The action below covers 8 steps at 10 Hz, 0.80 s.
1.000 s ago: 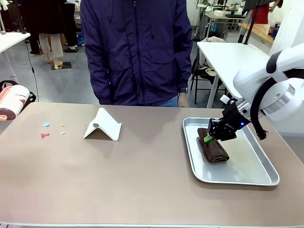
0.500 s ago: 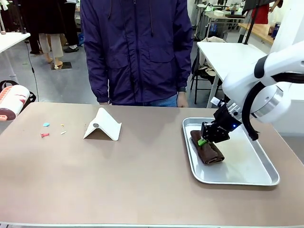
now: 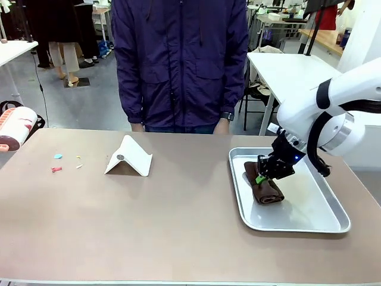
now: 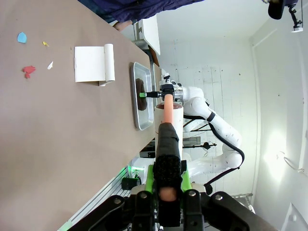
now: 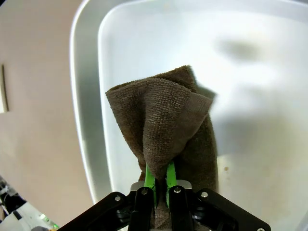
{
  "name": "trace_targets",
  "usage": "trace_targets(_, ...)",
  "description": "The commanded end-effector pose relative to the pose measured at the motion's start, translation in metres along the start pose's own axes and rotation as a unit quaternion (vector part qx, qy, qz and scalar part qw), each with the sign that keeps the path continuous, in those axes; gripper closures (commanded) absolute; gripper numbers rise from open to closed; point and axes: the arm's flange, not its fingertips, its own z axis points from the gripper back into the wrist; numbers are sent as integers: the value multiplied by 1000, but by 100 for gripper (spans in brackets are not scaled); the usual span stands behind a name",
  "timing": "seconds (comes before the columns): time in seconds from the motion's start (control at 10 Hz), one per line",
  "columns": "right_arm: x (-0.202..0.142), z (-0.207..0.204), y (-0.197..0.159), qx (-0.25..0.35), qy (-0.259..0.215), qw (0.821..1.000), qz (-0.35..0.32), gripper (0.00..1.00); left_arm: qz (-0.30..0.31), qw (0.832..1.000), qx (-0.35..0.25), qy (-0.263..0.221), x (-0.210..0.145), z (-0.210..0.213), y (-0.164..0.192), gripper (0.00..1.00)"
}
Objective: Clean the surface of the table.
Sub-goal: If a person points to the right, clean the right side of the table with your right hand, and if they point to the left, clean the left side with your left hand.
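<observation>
Right end effector (image 3: 260, 177) clamps brown towel (image 3: 269, 192) fold in metal tray (image 3: 315, 219), presumably for wiping table (image 3: 149, 226); left end effector (image 4: 167, 179) grips black-handled tool (image 4: 168, 144).

readable text: none | labels, brands: none legible | numbers, signs: none legible in any view
</observation>
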Motion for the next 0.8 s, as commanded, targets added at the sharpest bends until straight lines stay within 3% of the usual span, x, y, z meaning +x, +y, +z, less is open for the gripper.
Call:
trace_targets(0.0,2,10,-18,-26,-15,999,-27,90,-9,1000,-3,1,-3,2,-1,100)
trace_targets(0.7,-7,51,-86,7,-56,992,-117,90,-9,1000,-3,1,-3,2,-1,100)
